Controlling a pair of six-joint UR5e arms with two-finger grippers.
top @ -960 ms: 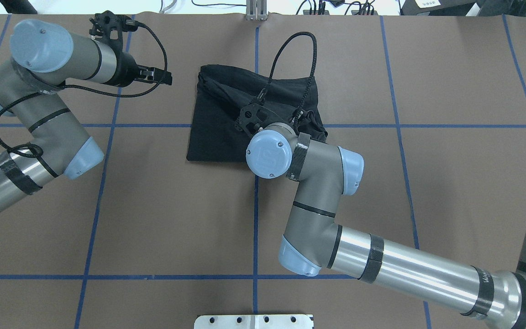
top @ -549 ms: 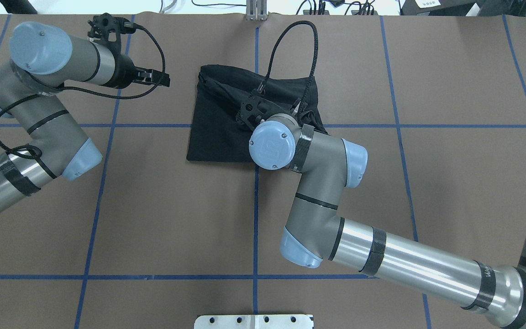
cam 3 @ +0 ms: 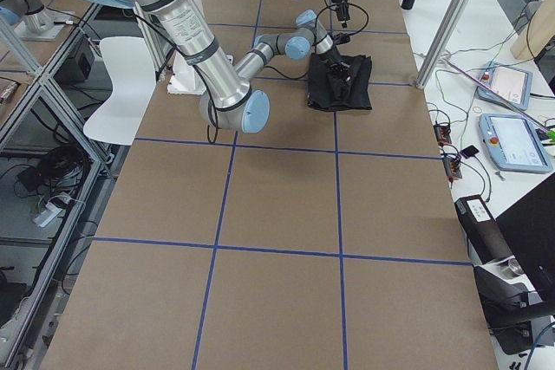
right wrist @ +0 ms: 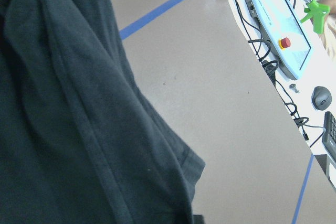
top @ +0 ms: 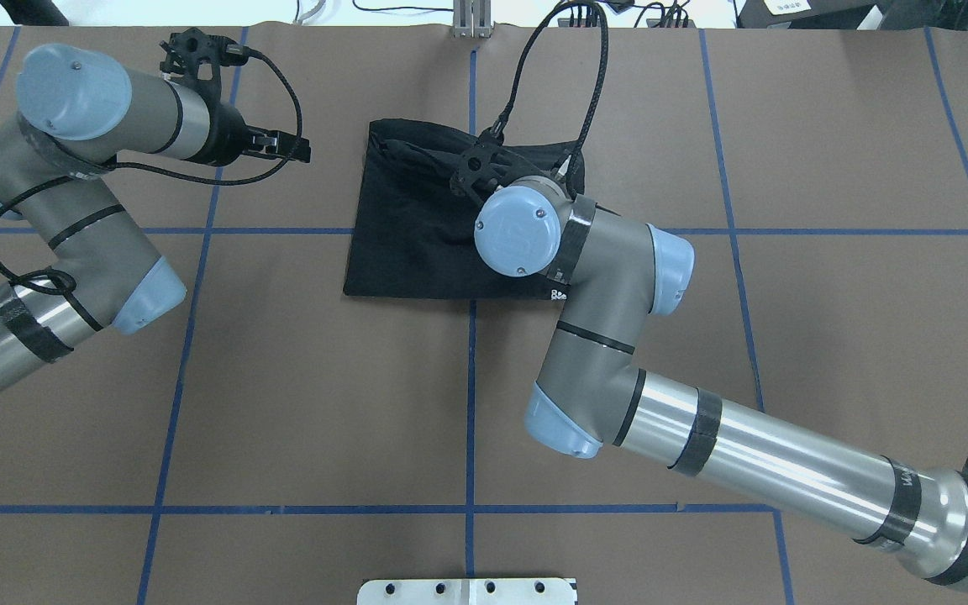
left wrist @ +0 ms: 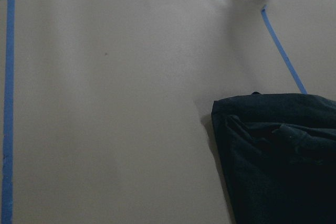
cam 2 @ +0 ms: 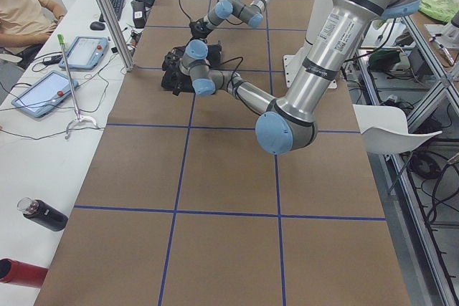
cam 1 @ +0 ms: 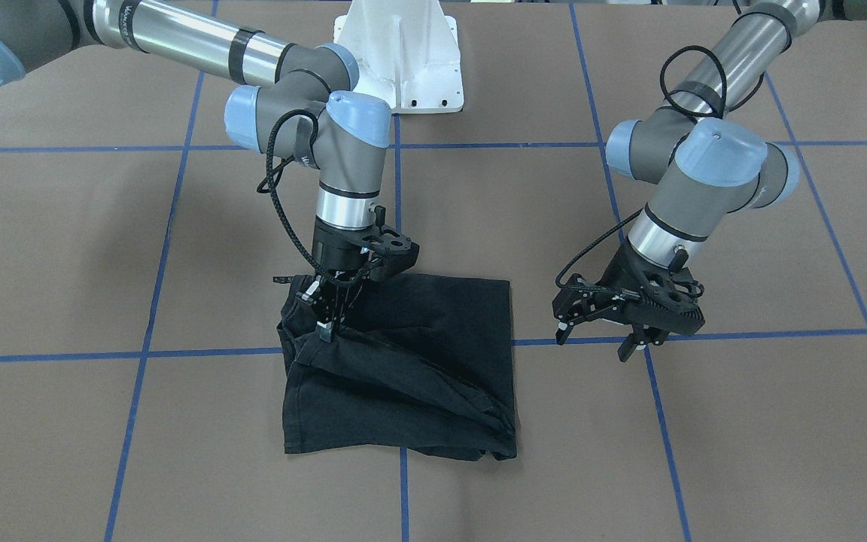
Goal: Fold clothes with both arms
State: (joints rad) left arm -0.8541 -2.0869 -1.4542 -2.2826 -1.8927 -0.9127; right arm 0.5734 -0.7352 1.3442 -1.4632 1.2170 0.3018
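A: What's on the table [top: 282,378]?
B: A black T-shirt [top: 404,244], folded, at 12 o'clock seen from overhead. The right hand [cam 1: 326,325] is down on its 2 o'clock part, fingers pinched on a fold. The left hand [cam 1: 595,340] hangs spread and empty off its 10 o'clock corner.
A: Since a second ago?
B: The right wrist [top: 518,228] swung toward 1 o'clock.

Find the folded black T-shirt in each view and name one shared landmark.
Front-facing: black T-shirt, centre.
Overhead: T-shirt upper centre.
Exterior left: T-shirt far, upper left.
Exterior right: T-shirt far, upper right of centre.
Left wrist: T-shirt lower right.
Right wrist: T-shirt fills left.
Landmark: blue tape lines crossing beneath it.
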